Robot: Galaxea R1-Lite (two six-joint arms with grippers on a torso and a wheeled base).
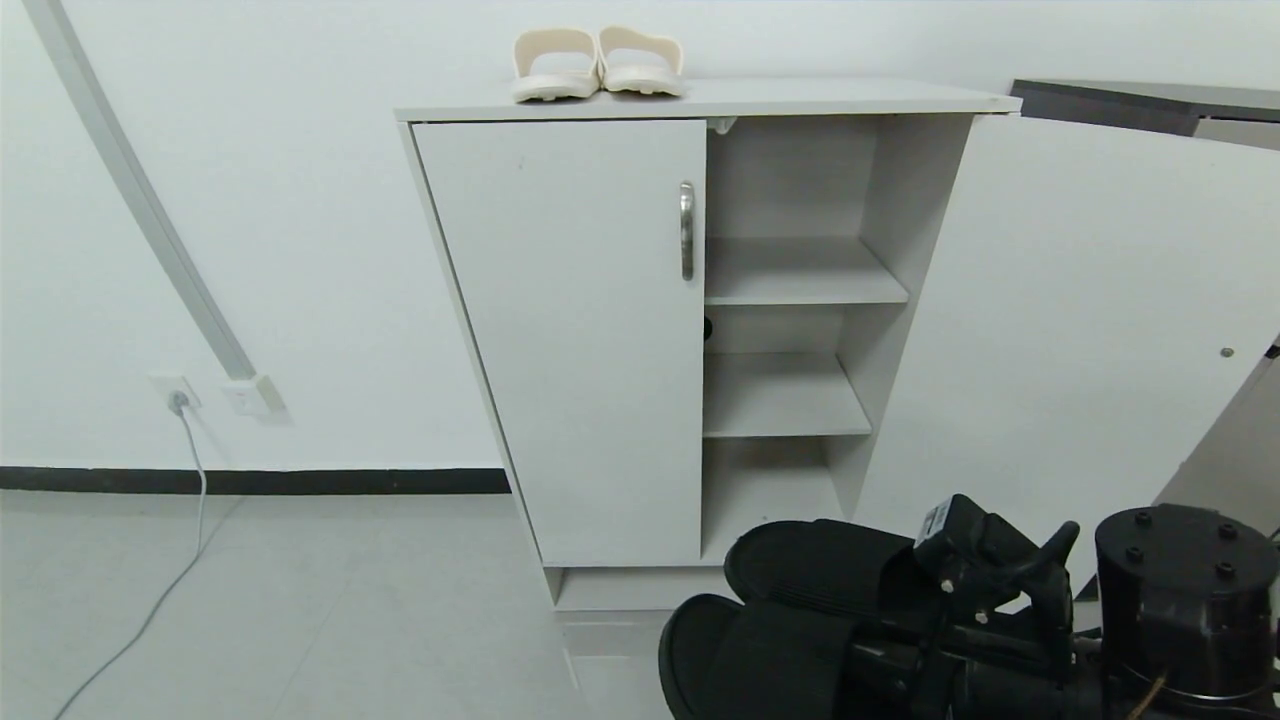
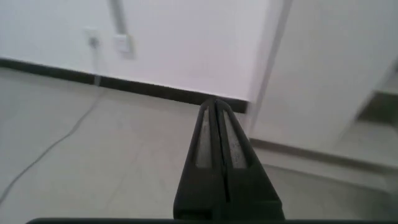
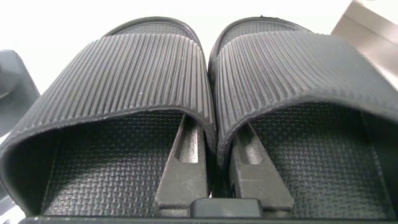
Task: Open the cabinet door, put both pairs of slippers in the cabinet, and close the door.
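The black slippers are in my right gripper. One finger sits inside each shoe, and the two pinch the neighbouring inner walls together, so the pair hangs side by side as one bundle. In the head view the pair is low in front of the open right side of the cabinet, just short of its bottom compartment.

I judge them light and rubbery, with ribbed straps and a textured footbed, so the grip should hold. They are soft, though, and the outer halves can sag or swing if I move sharply. The paired inner walls look like the best place to hold them; a strap alone would flex.

The white slippers lie side by side on the cabinet top, near its back edge. They look like the same light foam, and I'd take them the same way — a finger in each shoe.

The right door stands swung wide open, showing two bare shelves. The left door is closed, with its handle at the middle edge.

My left gripper has its fingers pressed together on nothing — it points at the floor near the cabinet's left corner.
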